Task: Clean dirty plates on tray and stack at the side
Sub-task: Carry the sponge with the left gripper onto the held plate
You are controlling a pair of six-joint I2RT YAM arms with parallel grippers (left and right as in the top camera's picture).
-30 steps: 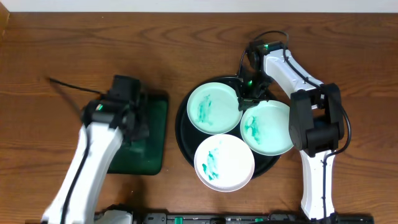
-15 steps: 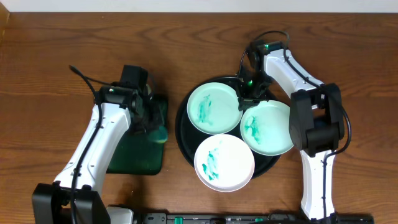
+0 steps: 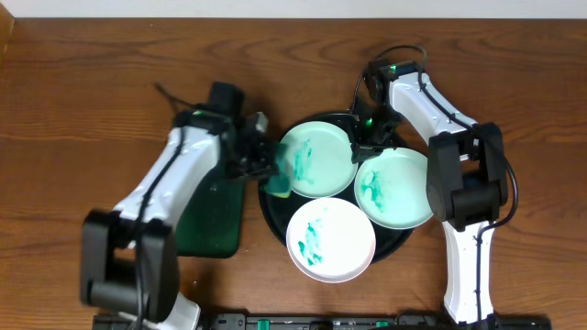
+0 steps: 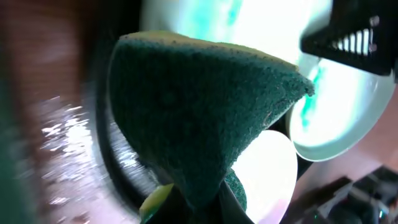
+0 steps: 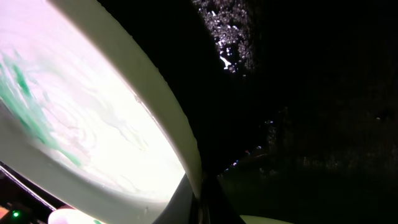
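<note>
Three plates with teal smears lie on the black tray [image 3: 269, 209]: one at the back left [image 3: 316, 158], one at the right [image 3: 396, 188], one at the front [image 3: 330, 240]. My left gripper [image 3: 263, 163] is shut on a dark green sponge [image 3: 277, 181] with a yellow underside, held over the tray's left rim beside the back-left plate. In the left wrist view the sponge [image 4: 199, 106] fills the middle, pinched in the gripper [image 4: 202, 208]. My right gripper [image 3: 368, 139] is shut on the back-left plate's right rim; the right wrist view shows that plate [image 5: 81, 112] held by the gripper [image 5: 200, 190].
A dark green rectangular tray [image 3: 209, 218] lies left of the black tray, partly under my left arm. Bare wooden table [image 3: 73, 82] surrounds both trays. A pale wall edge runs along the back.
My left arm has swung right from the green rectangular tray to the black tray's left rim, carrying the sponge. The right arm and the plates have not moved.
</note>
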